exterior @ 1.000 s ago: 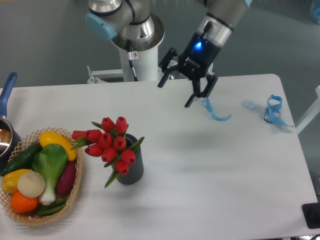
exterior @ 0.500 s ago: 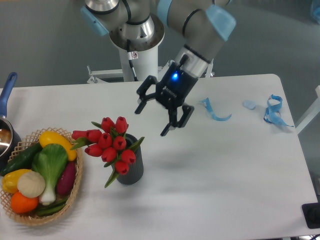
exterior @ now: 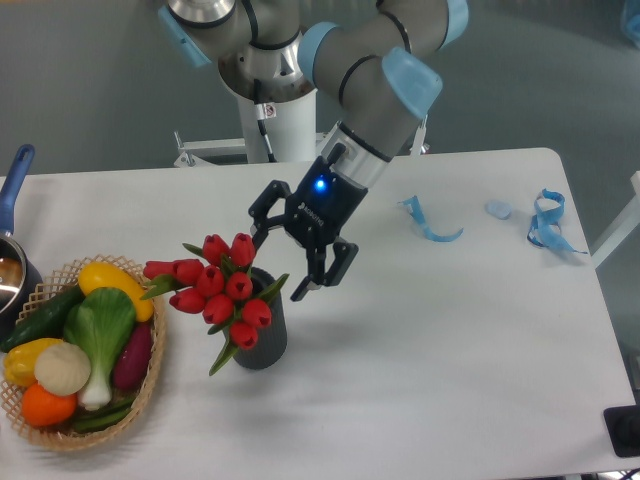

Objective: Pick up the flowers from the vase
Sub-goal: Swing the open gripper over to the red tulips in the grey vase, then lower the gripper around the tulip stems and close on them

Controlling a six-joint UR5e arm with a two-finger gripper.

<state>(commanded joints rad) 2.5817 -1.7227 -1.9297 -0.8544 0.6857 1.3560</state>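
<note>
- A wicker basket (exterior: 150, 395) of colourful vegetables sits at the near left corner of the white table (exterior: 440, 350), with a yellow pepper, a green leafy vegetable, a purple aubergine and an orange fruit among its load.
- Just right of the basket stands the vase (exterior: 265, 335), a dark grey ribbed cylinder, upright on the tabletop and apart from the basket's rim.
- The flowers (exterior: 215, 285), a bunch of red tulip buds with green leaves, sit in the vase and lean out to its left, spreading wider than the vase itself; one leaf droops down the vase's front, another pokes out to the right at the mouth.
- The gripper (exterior: 280, 262) hangs just above and to the right of the vase's mouth, its two dark fingers spread apart and holding nothing, one finger (exterior: 262, 215) close by the topmost buds; a blue light glows on its body.
- At the far left edge, a blue-handled metal pot (exterior: 12, 230) is partly cut off by the frame.
- Farther back on the right, blue ribbon scraps (exterior: 545, 222) lie well apart from the vase.
- The arm's base (exterior: 270, 110) rises behind the table's far edge.
</note>
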